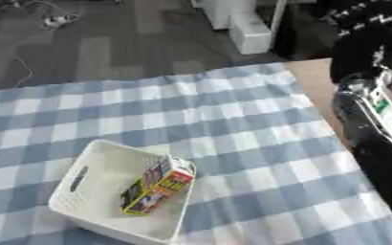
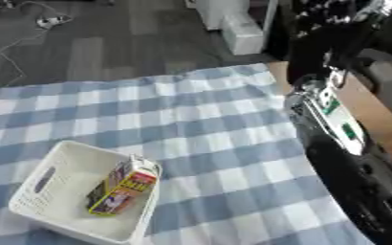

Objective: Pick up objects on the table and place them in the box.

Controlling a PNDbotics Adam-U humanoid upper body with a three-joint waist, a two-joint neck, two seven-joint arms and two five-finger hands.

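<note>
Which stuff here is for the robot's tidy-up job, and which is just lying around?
For the job:
white basket
colourful carton inside it
checked tablecloth

Just lying around:
cables on the floor
white furniture behind the table

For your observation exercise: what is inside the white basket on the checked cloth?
One carton with red and yellow print leans against the right wall of the white basket. The rest of the floor that shows is bare. Whatever lies under the carton is hidden.
</note>
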